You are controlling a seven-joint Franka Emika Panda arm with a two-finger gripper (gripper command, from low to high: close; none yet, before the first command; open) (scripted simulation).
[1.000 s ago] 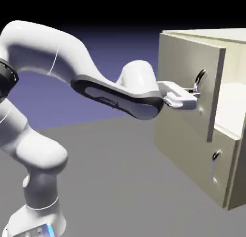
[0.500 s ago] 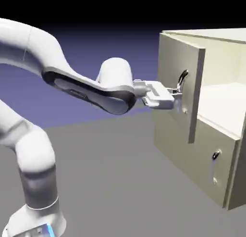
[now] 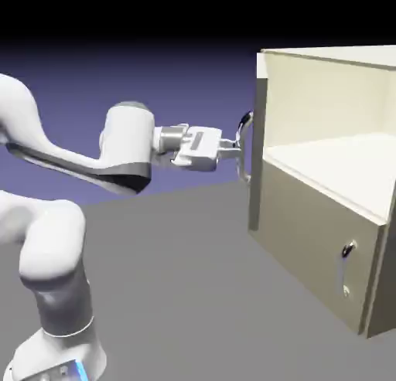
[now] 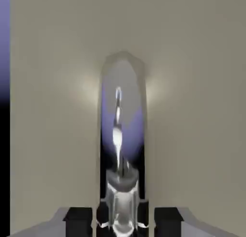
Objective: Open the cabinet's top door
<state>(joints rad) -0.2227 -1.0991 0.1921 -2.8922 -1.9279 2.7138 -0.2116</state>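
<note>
Two views cover this moment. In the exterior view, the cabinet [image 3: 325, 194] stands on the grey table [image 3: 178, 279], and its upper compartment lies exposed, the pale shelf inside plainly visible. The top door [image 3: 261, 117] is swung partly open, seen nearly edge-on at the cabinet's side nearest the arm. The gripper [image 3: 232, 146] sits just outside that door edge, its fingers at the curved silver bar handle [image 3: 244, 136]. The shorter lower panel [image 3: 325, 240], below the shelf, is shut, with its small handle [image 3: 347, 252] untouched.

In the hand view, the door's beige face [image 4: 192, 87] fills the picture, and the bar handle [image 4: 118, 135] runs up the centre. The dark finger tips [image 4: 78, 219] stand either side of the handle's base; the jaws appear drawn in narrowly about the bar, holding it.

Judgement: the door is a rigid hinged panel that swings on a fixed arc with little resistance, so any pull must follow that arc. The bar is smooth metal and could slip, so mid-bar, gripped squarely, is the proper hold. The opening appears only partly complete.
</note>
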